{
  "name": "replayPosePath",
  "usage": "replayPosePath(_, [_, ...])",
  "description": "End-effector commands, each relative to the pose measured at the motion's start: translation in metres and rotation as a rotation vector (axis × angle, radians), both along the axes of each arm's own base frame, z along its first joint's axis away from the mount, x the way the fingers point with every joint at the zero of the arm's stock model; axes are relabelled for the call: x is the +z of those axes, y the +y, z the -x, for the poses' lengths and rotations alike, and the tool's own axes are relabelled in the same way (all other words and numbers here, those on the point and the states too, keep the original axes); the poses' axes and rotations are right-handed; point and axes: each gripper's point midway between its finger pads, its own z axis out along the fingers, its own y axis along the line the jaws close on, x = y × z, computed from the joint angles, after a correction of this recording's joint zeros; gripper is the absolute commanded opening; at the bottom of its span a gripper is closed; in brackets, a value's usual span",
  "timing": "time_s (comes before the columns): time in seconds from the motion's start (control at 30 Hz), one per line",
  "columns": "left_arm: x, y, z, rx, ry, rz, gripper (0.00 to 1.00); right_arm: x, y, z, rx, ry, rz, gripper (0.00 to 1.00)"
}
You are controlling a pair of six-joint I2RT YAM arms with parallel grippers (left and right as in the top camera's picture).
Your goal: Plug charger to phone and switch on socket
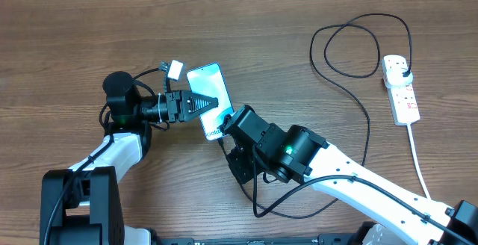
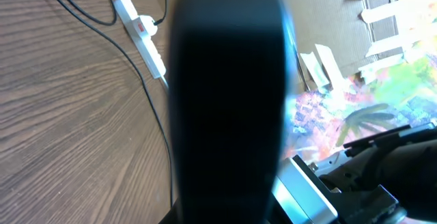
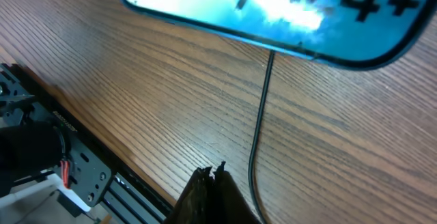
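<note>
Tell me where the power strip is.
Overhead view: the power strip lies far right on the table, away from the phone, with the black cable looped just left of it.

Overhead: straight down on surface (image 1: 75, 36). Left wrist: raised, facing socket (image 2: 140, 36). Right wrist: close upon phone (image 3: 273, 12), shared with overhead.
</note>
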Motion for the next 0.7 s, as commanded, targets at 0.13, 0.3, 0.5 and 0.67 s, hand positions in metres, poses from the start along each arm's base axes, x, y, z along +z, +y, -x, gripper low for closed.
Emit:
replayPosePath(0.13, [0.004,0.026,-0.022,0.122,-0.042,-0.013,0.04,-0.034,0.006,-0.008,0.043,0.000,0.078,0.25])
replayPosePath(0.3, [0.001,0.056,-0.032,0.208,-0.016,-0.012,0.04,-0.063,0.014,-0.015,0.045,0.020,0.116,0.31])
replayPosePath(0.5, [-0.003,0.099,-0.040,0.324,0.014,-0.008,0.04,-0.103,0.007,-0.022,0.031,0.040,0.230,0.38])
replayPosePath(0.67, [-0.007,0.121,-0.038,0.364,0.037,0.002,0.04,-0.126,0.009,-0.021,0.037,0.064,0.262,0.44])
